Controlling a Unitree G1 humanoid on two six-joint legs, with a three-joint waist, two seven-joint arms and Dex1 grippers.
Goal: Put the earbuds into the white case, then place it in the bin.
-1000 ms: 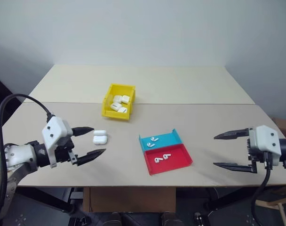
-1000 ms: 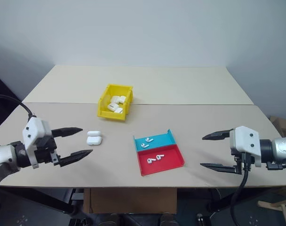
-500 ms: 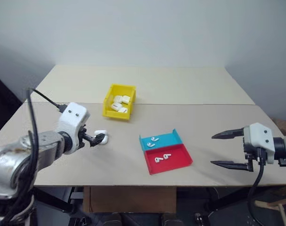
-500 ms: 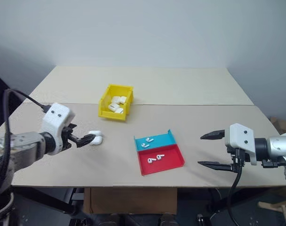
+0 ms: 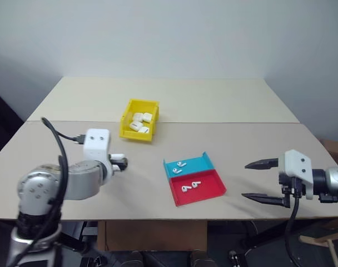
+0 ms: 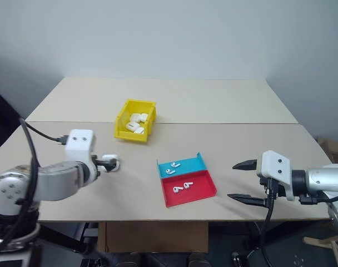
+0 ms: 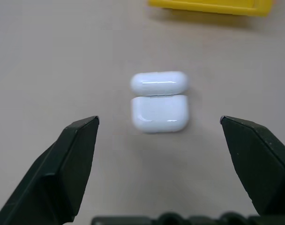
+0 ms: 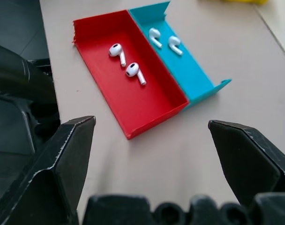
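The case is seen lying on the counter, lid flipped back flat, just ahead of the left end effector; its fingers are spread wide to either side of the case w/o touching it; nothing is gripped. The bin is set farther back on the counter, near the case, w/ several white cases inside. Towards the counter's front, approx. at its middle, a teal tray and a red tray are placed side by side, touching; two earbuds are seen in the teal tray and two more in the red. The right end effector is held over the counter's front right, well apart from the trays, fingers wide open & empty, pointed towards the trays.
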